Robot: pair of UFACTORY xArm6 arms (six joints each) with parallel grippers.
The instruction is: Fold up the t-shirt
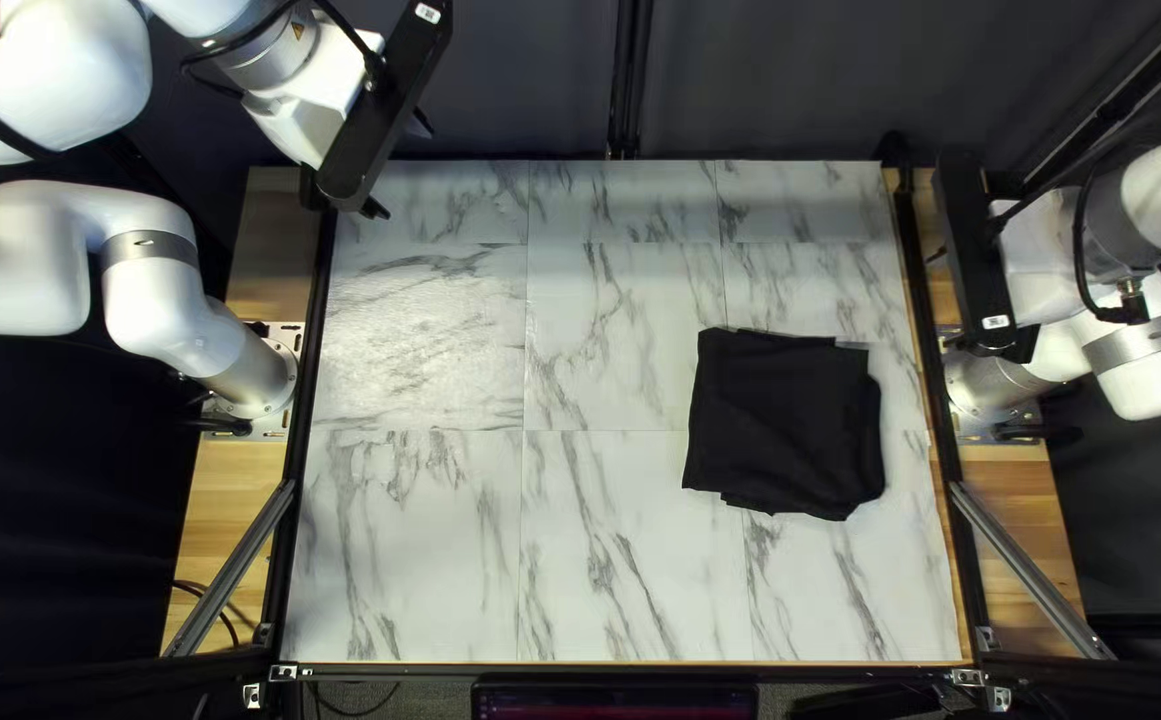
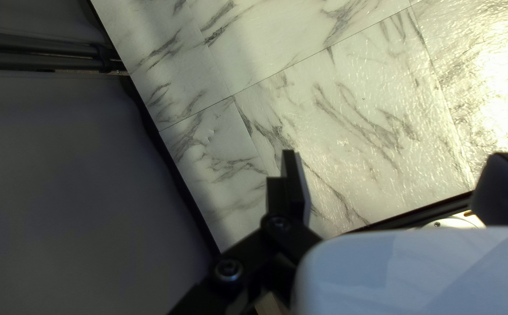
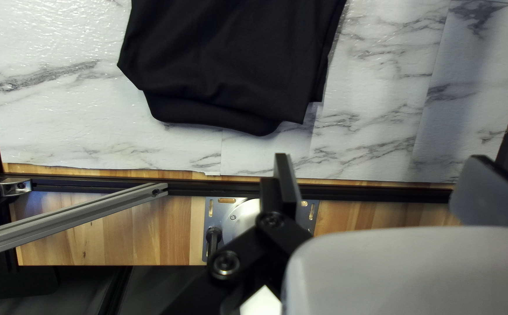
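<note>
Though it lies unevenly, the black t-shirt [image 1: 783, 420] is folded.

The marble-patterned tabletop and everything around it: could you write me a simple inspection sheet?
Surface: white tabletop with grey marble veining, lying flat and showing tile-like seams.
Job's things: black cloth t-shirt, folded into a rough block toward the right of the top left view; layers peek out unevenly at its edges.
Clutter: nothing seen.
Left hand: open, holding nothing, near the tabletop's far left corner.
Right hand: open, holding nothing, at the tabletop's right edge.
Cables: thin black cables on both white robot arms.
Surroundings: black metal frame around the tabletop, dark curtain behind the far edge.
</note>
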